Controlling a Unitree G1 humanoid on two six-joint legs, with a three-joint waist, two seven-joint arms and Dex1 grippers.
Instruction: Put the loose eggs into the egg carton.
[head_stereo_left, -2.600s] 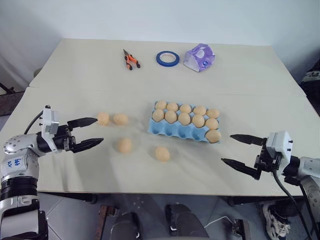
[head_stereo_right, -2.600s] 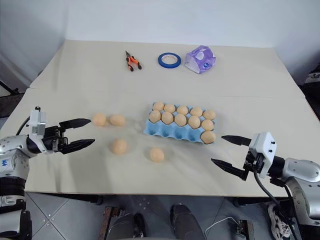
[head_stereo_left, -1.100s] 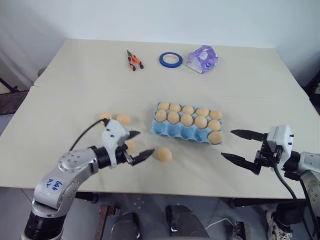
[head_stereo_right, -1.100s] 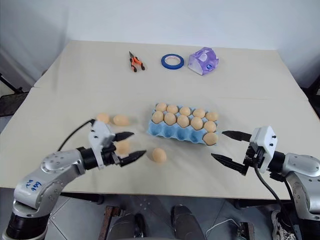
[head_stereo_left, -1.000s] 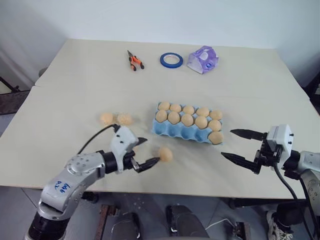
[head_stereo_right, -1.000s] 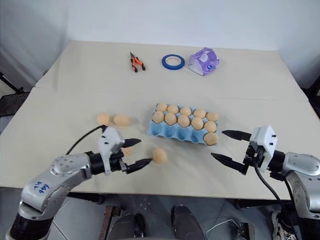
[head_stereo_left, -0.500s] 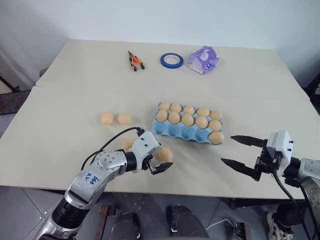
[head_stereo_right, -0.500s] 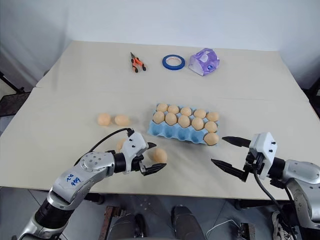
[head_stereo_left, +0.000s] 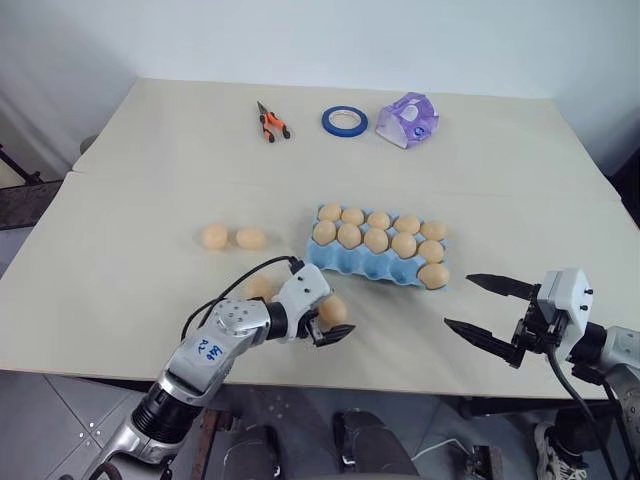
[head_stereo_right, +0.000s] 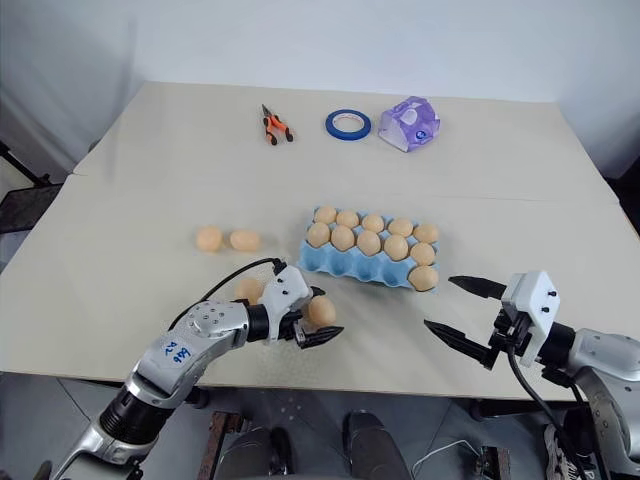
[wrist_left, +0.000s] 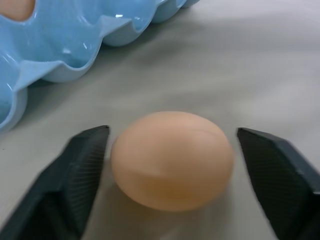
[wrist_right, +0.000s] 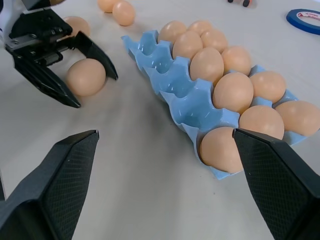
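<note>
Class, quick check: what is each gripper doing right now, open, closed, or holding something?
Left gripper: open, fingers either side of a loose egg on the table, not clamped.
Right gripper: open, holding nothing.

The setting reads as a robotics lab or test room, not a home or a kitchen. A plain white wall (head_stereo_left: 300, 35) stands behind a broad beige table (head_stereo_left: 150, 170) made of two tops pushed together, with a seam running across it. The floor (head_stereo_right: 90, 410) below is pale grey tile. On the far side of the table lie workshop items: a pair of orange-handled pliers (head_stereo_left: 265, 122), a roll of blue tape (head_stereo_left: 344, 121) and a purple-and-white plastic packet (head_stereo_left: 408, 118). A black cable (head_stereo_left: 235, 290) runs loose along the robot's arm, and dark equipment sits at the edges of the room.
</note>
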